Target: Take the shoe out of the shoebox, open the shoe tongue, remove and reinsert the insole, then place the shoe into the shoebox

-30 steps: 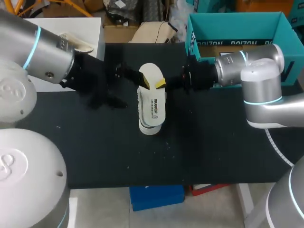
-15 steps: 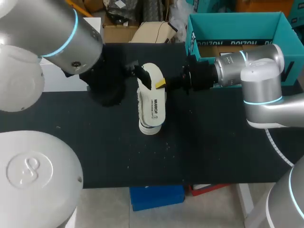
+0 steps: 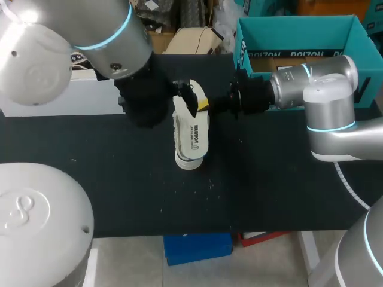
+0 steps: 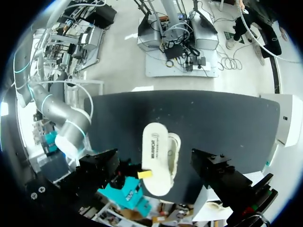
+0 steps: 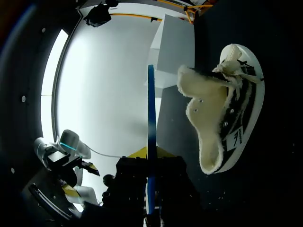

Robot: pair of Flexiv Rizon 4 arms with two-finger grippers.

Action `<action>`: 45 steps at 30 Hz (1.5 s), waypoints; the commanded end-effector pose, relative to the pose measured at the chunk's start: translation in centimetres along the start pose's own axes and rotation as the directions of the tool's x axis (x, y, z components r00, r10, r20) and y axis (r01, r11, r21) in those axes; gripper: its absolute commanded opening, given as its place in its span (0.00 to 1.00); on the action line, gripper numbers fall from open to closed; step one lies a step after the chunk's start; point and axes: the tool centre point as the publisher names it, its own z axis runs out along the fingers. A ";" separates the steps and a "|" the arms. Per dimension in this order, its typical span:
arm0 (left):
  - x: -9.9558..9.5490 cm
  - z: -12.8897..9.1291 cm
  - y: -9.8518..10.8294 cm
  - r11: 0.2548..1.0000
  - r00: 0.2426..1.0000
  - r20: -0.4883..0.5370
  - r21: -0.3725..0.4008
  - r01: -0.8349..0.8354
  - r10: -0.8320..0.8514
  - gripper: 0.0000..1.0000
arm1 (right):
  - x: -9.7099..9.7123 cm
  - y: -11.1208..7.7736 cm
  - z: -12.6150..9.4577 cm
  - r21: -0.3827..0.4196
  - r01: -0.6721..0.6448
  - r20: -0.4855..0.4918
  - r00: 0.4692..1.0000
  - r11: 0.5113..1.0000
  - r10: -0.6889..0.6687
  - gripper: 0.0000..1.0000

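The shoe [image 3: 191,128] stands upright mid-frame on the black table [image 3: 119,179]. At its far end the left claw [image 4: 155,160] hangs spread wide, while the right claw [image 3: 206,105] sits just right of it, closed on the insole. The teal shoebox [image 3: 299,27] stands upper right.

Head camera looks down on my surface [image 3: 269,191] from behind; left wrist overhead, right wrist beside; all share the shoe [image 3: 191,136].
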 end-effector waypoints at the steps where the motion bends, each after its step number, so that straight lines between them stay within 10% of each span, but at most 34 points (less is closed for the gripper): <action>1: -1.0 1.8 0.8 1.000 0.998 -0.059 0.019 -0.005 0.006 1.00 | 0.0 0.0 0.1 -0.002 0.000 0.000 1.000 1.000 0.000 0.00; 7: -1.9 2.7 1.2 0.999 0.980 -0.197 0.036 0.018 -0.011 1.00 | 0.0 0.0 0.1 -0.002 0.000 0.000 1.000 1.000 0.000 0.00; 45: -0.6 5.0 7.3 0.997 0.967 -0.256 0.069 0.030 -0.011 1.00 | 0.0 0.0 0.1 -0.002 0.000 0.000 1.000 1.000 0.000 0.00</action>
